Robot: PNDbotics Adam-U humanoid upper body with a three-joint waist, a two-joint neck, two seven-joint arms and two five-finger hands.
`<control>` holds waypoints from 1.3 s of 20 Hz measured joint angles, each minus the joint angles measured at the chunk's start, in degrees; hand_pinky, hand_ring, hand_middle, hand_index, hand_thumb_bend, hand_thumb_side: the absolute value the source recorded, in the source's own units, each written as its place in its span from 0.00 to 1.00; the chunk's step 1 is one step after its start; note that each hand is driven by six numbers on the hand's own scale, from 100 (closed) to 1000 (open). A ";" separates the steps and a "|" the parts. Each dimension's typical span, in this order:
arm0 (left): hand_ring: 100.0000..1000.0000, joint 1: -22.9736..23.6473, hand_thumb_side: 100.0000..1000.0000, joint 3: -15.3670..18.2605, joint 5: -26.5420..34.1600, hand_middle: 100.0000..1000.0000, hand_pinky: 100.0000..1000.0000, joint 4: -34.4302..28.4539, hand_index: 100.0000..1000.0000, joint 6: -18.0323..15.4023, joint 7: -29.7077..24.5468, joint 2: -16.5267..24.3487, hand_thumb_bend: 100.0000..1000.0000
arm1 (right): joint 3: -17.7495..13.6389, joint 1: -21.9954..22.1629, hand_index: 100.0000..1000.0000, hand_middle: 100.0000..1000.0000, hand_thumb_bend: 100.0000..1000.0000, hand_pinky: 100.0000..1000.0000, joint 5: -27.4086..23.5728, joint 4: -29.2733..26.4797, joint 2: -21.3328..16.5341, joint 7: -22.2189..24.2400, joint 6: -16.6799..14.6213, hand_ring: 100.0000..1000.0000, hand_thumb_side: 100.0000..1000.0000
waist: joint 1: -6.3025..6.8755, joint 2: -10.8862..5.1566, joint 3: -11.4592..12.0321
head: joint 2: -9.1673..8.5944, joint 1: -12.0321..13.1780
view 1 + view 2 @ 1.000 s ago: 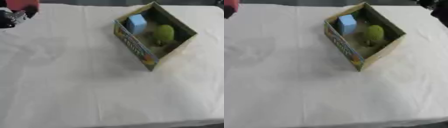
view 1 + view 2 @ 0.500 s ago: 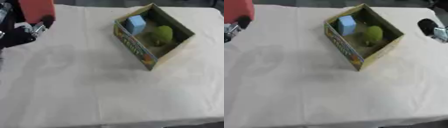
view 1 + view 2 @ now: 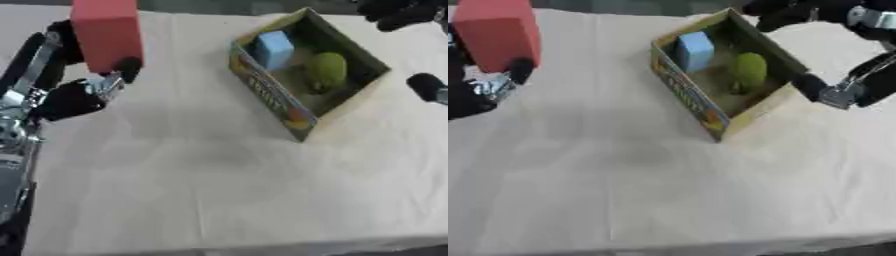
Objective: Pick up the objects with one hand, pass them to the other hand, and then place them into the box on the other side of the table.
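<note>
Red block (image 3: 107, 33), upright, is held in the left hand (image 3: 74, 92), well left of the box (image 3: 306, 70); the right hand (image 3: 842, 55), fingers spread and empty, is seen just right of the box.

Red block (image 3: 106, 32), blue cube (image 3: 275, 49), green fruit (image 3: 327, 71)

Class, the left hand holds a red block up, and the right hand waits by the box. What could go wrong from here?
1. The red block is held by the left hand between a finger at its left side and the thumb at its lower edge, so it may tip out during the pass.
2. The right hand sits close beside the box and could knock it.
</note>
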 measured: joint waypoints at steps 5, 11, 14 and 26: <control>0.32 0.79 0.35 -1.09 -3.03 0.41 0.40 0.73 0.45 -2.02 -0.71 -0.70 0.00 | 3.46 -0.66 1.00 1.00 0.00 0.94 3.07 0.00 -0.21 -0.13 0.03 1.00 0.14 | 0.00 0.00 0.45 | 0.47 -0.62; 0.32 1.55 0.37 -2.13 -3.52 0.41 0.40 0.74 0.46 -3.47 -0.77 -2.16 0.00 | 6.36 -2.99 1.00 1.00 0.00 0.95 2.94 0.00 -0.14 2.82 -0.58 1.00 0.13 | 0.01 0.02 0.51 | 0.52 -1.37; 0.32 2.07 0.34 -2.58 -3.76 0.41 0.40 0.74 0.46 -4.36 -0.51 -2.88 0.00 | 7.52 -4.83 1.00 1.00 0.00 0.94 1.83 0.00 0.74 5.64 0.29 1.00 0.13 | 0.00 0.07 0.24 | 0.52 -1.52; 0.33 3.32 0.24 -3.65 -16.54 0.41 0.40 6.60 0.46 -14.44 7.05 -5.74 0.00 | 10.25 -16.72 0.98 1.00 0.00 0.84 -3.31 0.00 8.16 13.49 6.85 1.00 0.24 | -1.30 0.08 -2.05 | 0.53 -0.09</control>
